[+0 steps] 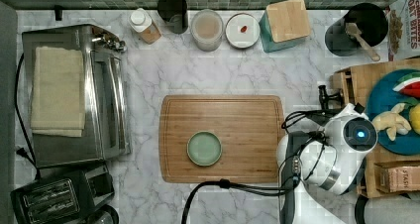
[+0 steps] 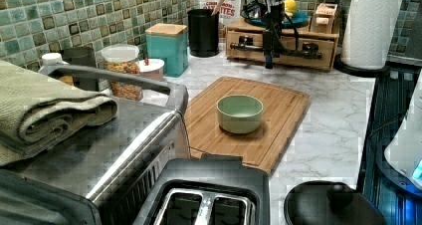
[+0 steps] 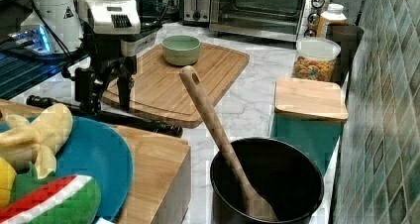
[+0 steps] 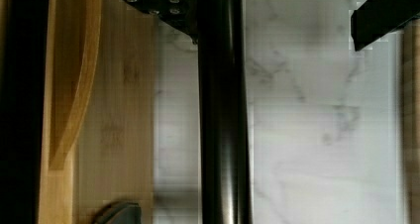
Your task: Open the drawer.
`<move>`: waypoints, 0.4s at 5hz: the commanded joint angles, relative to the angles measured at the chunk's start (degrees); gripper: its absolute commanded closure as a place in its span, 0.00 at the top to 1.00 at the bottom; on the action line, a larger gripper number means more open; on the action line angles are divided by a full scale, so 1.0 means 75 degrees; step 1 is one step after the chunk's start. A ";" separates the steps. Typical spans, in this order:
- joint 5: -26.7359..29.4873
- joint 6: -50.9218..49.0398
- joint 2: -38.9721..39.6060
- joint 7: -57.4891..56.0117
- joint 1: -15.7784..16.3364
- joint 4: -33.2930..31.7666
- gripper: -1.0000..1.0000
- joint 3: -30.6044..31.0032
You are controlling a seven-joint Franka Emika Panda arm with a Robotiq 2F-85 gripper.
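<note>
Fingers of the gripper (image 3: 105,96) stand spread astride the black bar handle (image 3: 106,117) of the bamboo drawer (image 2: 281,49), beyond the cutting board (image 2: 251,116). Rigid and light, it probably slides easily; grasp mid-bar.

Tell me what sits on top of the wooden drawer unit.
On the drawer unit sits a blue plate with banana and watermelon slice, plus a small box. The drawer's contents are hidden.
</note>
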 commanded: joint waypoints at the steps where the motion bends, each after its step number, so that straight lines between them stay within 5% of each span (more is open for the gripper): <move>1: 0.0713 0.0645 -0.1189 0.1296 0.1221 -0.2008 1.00 0.1777; 2: 0.0856 0.0451 -0.1467 0.1798 0.1517 -0.2226 1.00 0.2145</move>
